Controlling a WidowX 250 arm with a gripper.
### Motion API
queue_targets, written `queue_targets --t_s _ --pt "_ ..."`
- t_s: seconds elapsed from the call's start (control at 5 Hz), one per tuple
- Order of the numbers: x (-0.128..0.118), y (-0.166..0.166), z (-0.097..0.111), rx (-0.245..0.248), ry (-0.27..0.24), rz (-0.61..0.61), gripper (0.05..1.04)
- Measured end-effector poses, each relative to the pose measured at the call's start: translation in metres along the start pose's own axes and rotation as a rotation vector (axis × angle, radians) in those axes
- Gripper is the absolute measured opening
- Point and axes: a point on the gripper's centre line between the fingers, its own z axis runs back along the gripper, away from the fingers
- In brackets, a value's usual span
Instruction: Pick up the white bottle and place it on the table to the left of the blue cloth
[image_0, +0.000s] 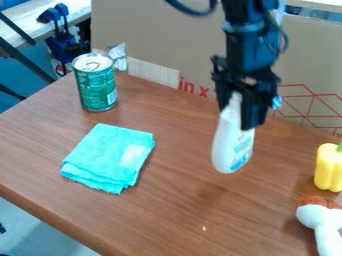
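White bottle (232, 145) in the camera view: it is gripped at its upper end by the black gripper (240, 107), which has closed fingers on either side of it. So the bottle lies directly below the end effector, in line with it, with no sideways offset to speak of. Its long axis runs close to upright, much as the gripper points, the lower end leaning slightly to the left. The rounded, wider part hangs free under the fingers, with its printed side partly turned to the camera. It seems to be held above the wooden table (180, 215), right of the middle, though how much of a gap lies beneath it is hard to judge from this angle.

To the left of the bottle, well apart, a folded turquoise cloth (107, 155) lies flat; beyond it, at the far left, a green can (95, 85) stands upright. On the right is a yellow pepper (328, 167), and nearer, at the right edge, a white toy with a brown top (322, 220). Cardboard (160, 30) stands behind the table.
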Motion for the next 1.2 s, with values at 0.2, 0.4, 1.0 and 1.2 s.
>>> queue_targets --t_s 0.2,0.4,1.0,1.2 --pt "-0.032 -0.001 0.026 0.012 0.053 0.015 0.624" --pt "-0.079 0.018 0.035 0.022 0.168 0.086 0.624" --pt "-0.187 0.101 0.041 0.172 0.142 0.202 0.624" --pt "-0.208 0.117 0.042 0.200 0.132 0.255 0.624"
